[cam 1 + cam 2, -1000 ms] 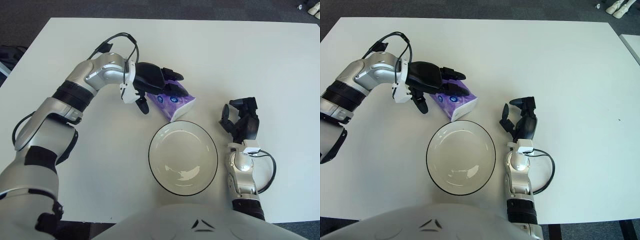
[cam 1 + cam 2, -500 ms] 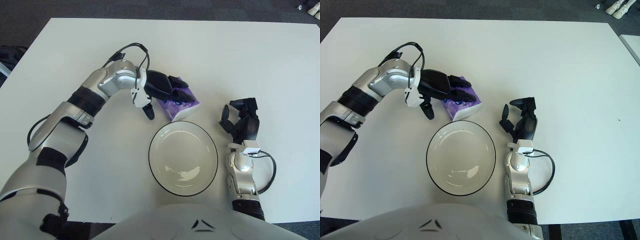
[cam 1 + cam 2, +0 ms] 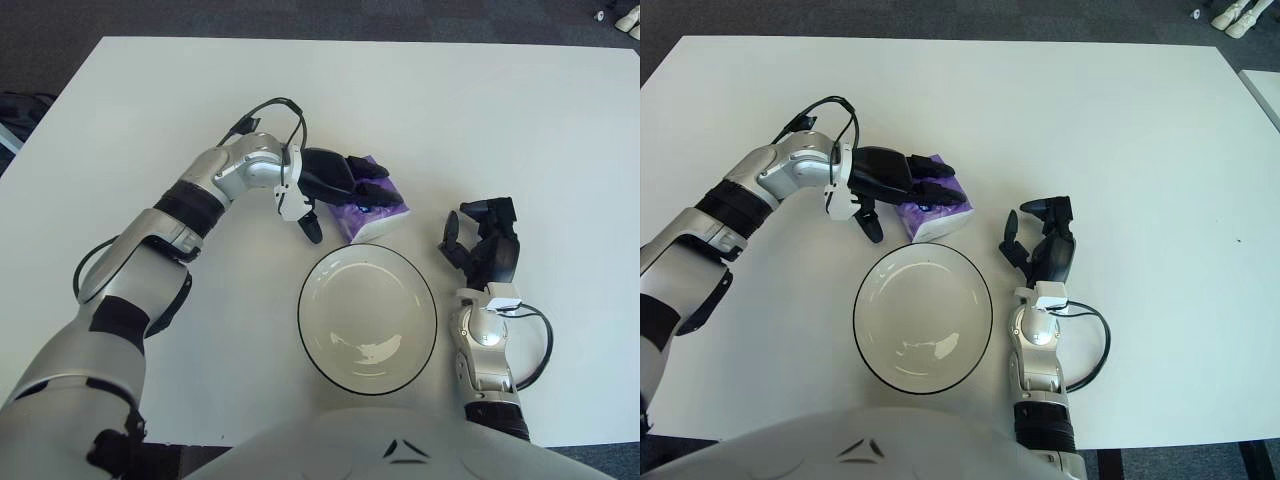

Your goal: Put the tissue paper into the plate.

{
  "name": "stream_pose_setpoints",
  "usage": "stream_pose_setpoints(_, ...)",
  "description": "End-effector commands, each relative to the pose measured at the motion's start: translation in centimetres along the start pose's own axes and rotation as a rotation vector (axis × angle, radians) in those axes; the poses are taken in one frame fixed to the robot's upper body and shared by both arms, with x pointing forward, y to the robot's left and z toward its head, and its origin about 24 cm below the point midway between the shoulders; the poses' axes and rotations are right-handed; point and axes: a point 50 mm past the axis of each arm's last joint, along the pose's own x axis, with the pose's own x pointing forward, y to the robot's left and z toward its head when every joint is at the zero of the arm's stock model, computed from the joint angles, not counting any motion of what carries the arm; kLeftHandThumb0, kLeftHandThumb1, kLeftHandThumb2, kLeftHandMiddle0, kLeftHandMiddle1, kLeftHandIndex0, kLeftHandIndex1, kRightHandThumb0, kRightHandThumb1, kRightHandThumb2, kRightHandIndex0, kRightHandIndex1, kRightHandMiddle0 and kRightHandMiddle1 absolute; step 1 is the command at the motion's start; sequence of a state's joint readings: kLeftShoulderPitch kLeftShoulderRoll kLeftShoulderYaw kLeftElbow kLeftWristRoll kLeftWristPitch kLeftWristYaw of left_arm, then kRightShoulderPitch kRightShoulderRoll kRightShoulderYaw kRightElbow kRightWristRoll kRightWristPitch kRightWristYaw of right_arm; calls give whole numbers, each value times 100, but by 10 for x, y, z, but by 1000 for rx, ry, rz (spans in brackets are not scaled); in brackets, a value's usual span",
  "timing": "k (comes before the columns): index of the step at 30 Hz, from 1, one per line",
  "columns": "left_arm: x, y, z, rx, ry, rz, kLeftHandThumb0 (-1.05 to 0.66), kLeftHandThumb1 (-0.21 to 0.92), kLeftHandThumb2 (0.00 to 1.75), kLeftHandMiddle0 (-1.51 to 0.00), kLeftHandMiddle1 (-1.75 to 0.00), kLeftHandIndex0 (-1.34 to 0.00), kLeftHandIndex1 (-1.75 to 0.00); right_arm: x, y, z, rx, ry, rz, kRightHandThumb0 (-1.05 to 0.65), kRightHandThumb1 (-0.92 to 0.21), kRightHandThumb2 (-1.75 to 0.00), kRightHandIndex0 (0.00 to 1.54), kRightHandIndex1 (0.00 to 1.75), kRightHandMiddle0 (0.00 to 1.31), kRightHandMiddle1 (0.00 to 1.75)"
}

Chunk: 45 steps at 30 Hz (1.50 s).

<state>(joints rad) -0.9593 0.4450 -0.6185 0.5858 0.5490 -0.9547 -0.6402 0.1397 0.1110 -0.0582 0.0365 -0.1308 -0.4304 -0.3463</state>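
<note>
purple tissue paper pack [image 3: 375, 212], white at its near end, sits just beyond the far rim of the plate [image 3: 367, 316], tilted at an angle, its top covered by dark fingers. whether it touches the table can't be told. the plate is round, cream-white with a thin dark rim, flat on the table, nothing in it, light glinting off its near inside.

Both eyes sat on the head, looked forward and down on the white rectangular table [image 3: 520, 110] from fairly close. Baseline was small: the white round plate with black rim [image 3: 922, 316] sat left of centre in the right eye, near centre in the left. Both shared nearly the whole tabletop; far edge at 12 o'clock.
</note>
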Motion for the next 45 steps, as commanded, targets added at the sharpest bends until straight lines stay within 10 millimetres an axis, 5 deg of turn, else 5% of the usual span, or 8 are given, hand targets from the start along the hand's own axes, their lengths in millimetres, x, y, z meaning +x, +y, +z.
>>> stream_pose_setpoints(1, 12, -23, 4, -28, -14, -83, -102, 62, 68, 0, 0, 0, 0, -34, -15, -35, -75, 215, -28, -39, -65, -90, 51, 136, 35, 175)
stream_pose_setpoints(11, 24, -34, 1, 42, 29, 105, -88, 49, 89, -2, -4, 0, -3, -35, -16, -33, -89, 198, -26, -38, -67, -88, 52, 136, 34, 175)
stream_pose_setpoints(21, 27, -56, 1, 123, 103, 457, -64, 30, 114, -1, -127, 0, -112, -35, -18, -32, -89, 194, -16, -38, -65, -90, 53, 136, 35, 175)
stream_pose_setpoints(25, 28, -58, -1, 172, 134, 534, -53, 29, 124, -16, -165, -1, -161, -35, -18, -32, -92, 196, -15, -39, -65, -90, 53, 135, 35, 175)
stream_pose_setpoints(29, 30, -60, -2, 233, 155, 586, -18, 31, 127, -46, -172, -32, -162, -35, -18, -32, -100, 201, -15, -39, -65, -91, 53, 134, 36, 175)
stream_pose_setpoints(32, 32, -62, -3, 252, 161, 620, -6, 28, 131, -59, -174, -46, -158, -36, -18, -32, -104, 200, -14, -39, -64, -91, 53, 134, 36, 175)
stream_pose_setpoints(45, 35, -76, -8, 285, 190, 680, -1, 4, 154, -82, -175, -75, -145, -36, -18, -31, -113, 193, -2, -39, -63, -93, 52, 133, 36, 175)
